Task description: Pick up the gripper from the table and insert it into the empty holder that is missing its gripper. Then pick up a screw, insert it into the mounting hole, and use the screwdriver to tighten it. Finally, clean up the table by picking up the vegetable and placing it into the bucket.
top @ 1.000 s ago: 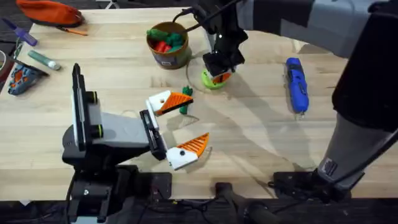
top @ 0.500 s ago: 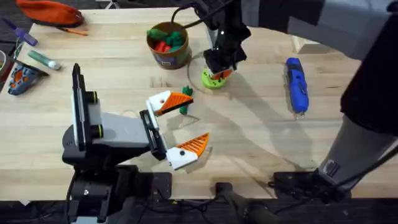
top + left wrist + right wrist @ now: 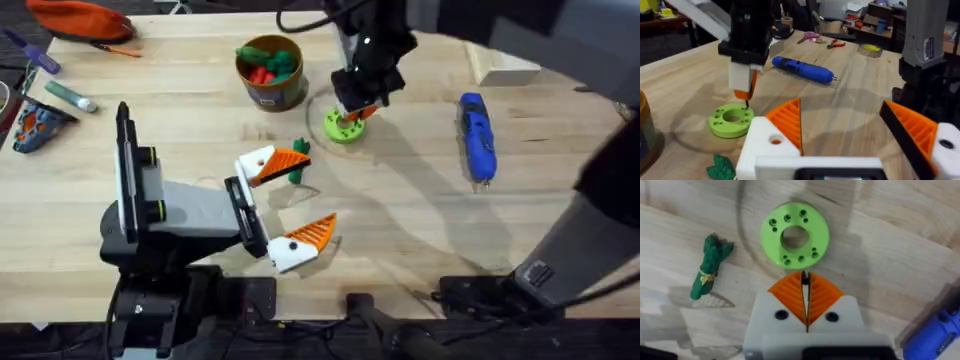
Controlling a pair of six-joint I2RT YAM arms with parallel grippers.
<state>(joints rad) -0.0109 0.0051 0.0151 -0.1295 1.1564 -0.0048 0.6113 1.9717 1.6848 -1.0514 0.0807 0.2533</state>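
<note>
Since one second ago the right gripper (image 3: 352, 108) has lifted a little from the lime-green disc (image 3: 342, 128) and now hangs just above its far edge, while the left arm has not moved. In the right wrist view its orange pads (image 3: 790, 294) are pressed together on a thin dark screw (image 3: 804, 278), whose tip points down at the disc.

The left gripper (image 3: 282, 208) is held on its side above the front part of the table, jaws wide apart and grasping nothing. Both its white holders (image 3: 258, 161) seem to carry their orange gripper (image 3: 290, 160) pieces already, and an empty mounting hole (image 3: 775, 141) shows in the upper one.

I judge that the step in hand is bringing the screw to that hole. To do it well, the right arm should rise straight until the tip is free of the disc, keep the screw upright, and then approach along the hole's axis, slowly, because such a thin screw can tilt between the pads.

The screwdriver (image 3: 477, 135) lies well apart on the right side. The vegetable (image 3: 297, 161) lies beside the upper holder, and the bucket (image 3: 270, 72) stands beyond it.
</note>
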